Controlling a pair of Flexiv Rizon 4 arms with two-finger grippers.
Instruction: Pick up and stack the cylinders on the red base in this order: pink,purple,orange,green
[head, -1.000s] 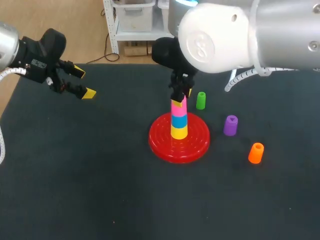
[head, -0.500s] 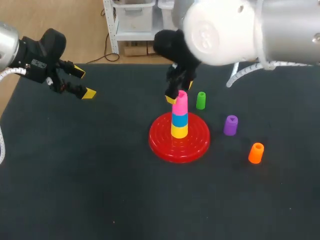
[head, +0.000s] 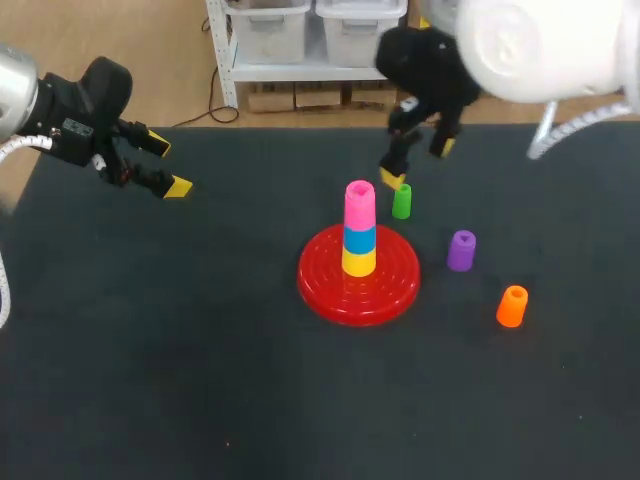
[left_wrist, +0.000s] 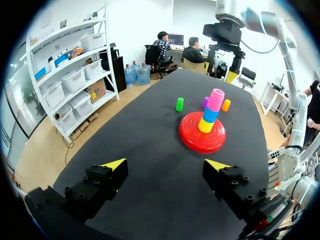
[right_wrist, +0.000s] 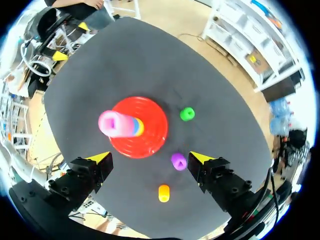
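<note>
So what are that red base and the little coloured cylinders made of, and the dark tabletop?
The red base looks like glossy moulded plastic: light glints off its ringed ridges. The pink cylinder, green cylinder, purple cylinder and orange cylinder seem plastic too, evenly coloured, duller sheen, though that's uncertain. The tabletop looks like matt dark fabric: no reflections.

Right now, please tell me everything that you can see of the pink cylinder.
The pink cylinder looks like smooth plastic, with a hollow opening in its top. It stands upright as the top piece of the stack, resting on the blue cylinder, which sits on the yellow cylinder at the middle of the red base. Nothing grips it: the right gripper is apart from it, jaws open.
</note>
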